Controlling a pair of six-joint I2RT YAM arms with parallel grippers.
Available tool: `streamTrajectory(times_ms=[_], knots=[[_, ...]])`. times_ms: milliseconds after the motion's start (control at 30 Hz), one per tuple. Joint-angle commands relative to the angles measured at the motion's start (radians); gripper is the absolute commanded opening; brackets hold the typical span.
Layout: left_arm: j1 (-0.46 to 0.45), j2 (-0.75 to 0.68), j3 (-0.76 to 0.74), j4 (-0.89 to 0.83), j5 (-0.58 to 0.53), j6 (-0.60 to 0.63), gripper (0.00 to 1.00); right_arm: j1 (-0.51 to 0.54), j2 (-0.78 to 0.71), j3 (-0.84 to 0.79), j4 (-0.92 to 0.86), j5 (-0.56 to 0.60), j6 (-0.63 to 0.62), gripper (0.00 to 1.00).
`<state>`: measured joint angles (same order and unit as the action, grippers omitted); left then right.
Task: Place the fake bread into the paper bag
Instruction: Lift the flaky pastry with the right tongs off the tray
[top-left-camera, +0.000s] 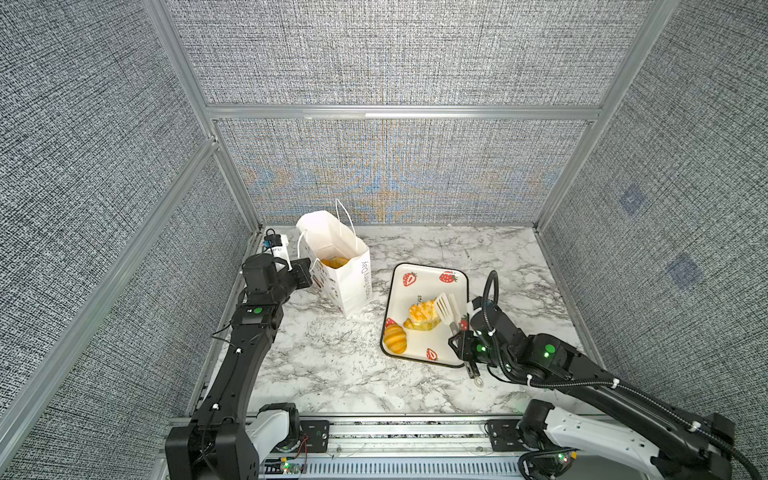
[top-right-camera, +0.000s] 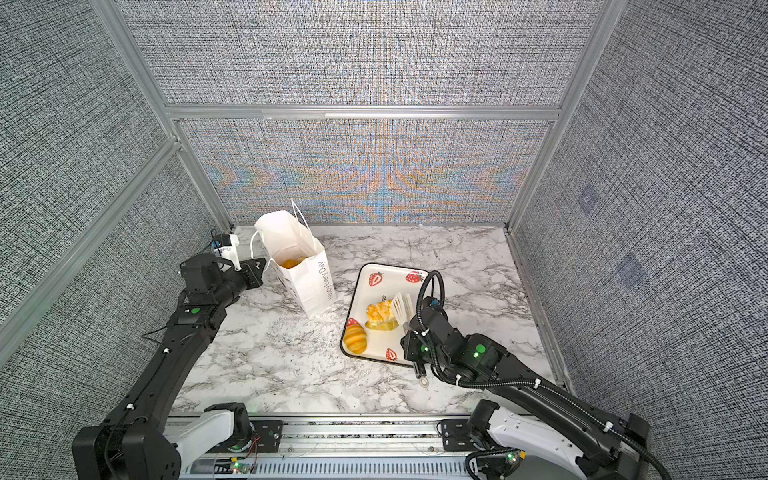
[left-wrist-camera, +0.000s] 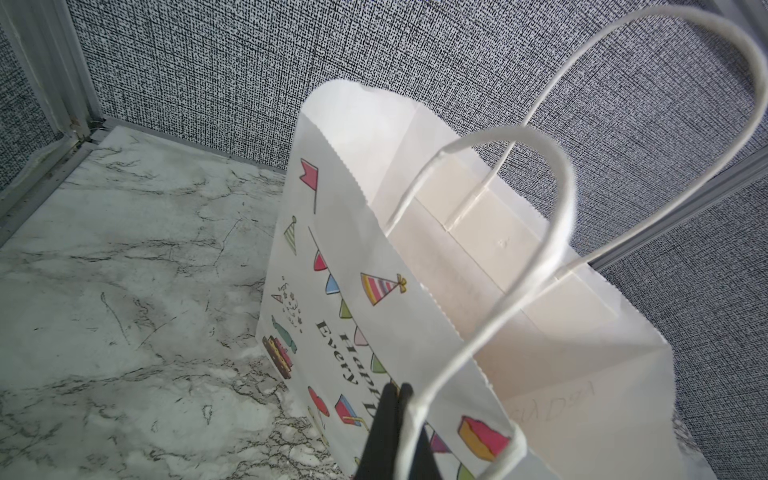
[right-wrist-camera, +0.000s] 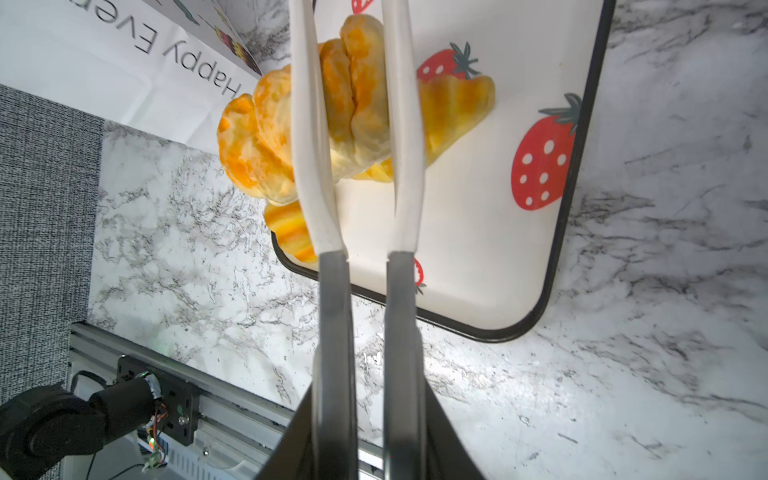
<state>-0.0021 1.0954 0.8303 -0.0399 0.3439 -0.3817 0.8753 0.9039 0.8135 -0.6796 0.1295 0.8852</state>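
The paper bag (top-left-camera: 347, 278) (top-right-camera: 305, 274) stands open at the back left of the marble table, and one golden fake bread (top-left-camera: 334, 262) lies inside it. My left gripper (top-left-camera: 307, 272) (left-wrist-camera: 395, 399) is shut on the bag's near cord handle (left-wrist-camera: 552, 232) at its left side. The right gripper (top-left-camera: 459, 334) (right-wrist-camera: 369, 436) is shut on the white tongs (top-left-camera: 445, 309) (right-wrist-camera: 332, 291). Their arms squeeze a lumpy bread loaf just over the strawberry tray (top-left-camera: 424, 286). A croissant (right-wrist-camera: 457, 108) lies under it. A ridged roll (top-left-camera: 395, 338) (right-wrist-camera: 291, 232) sits at the tray's front left.
Grey fabric walls on aluminium posts (top-left-camera: 232, 174) close in the table at the back and both sides. A metal rail (top-left-camera: 407, 432) runs along the front edge between the arm bases. Bare marble (top-left-camera: 324, 357) lies between bag and tray.
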Motion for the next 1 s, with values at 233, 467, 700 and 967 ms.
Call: streamTrajectory(times_ms=[233,467,700,967], knots=[[0.002,0.0,0.004,0.0,0.01,0.003,0.0,-0.022,0.055,0.138,0.073,0.005,-0.093,0.29],[0.001,0.0,0.004,-0.001,0.009,0.004,0.0,-0.022,0.106,0.236,0.117,-0.031,-0.14,0.29],[0.002,-0.003,0.004,-0.002,0.007,0.006,0.0,-0.021,0.185,0.358,0.165,-0.081,-0.188,0.29],[0.001,-0.005,0.005,-0.001,0.007,0.005,0.0,-0.021,0.287,0.504,0.208,-0.122,-0.233,0.29]])
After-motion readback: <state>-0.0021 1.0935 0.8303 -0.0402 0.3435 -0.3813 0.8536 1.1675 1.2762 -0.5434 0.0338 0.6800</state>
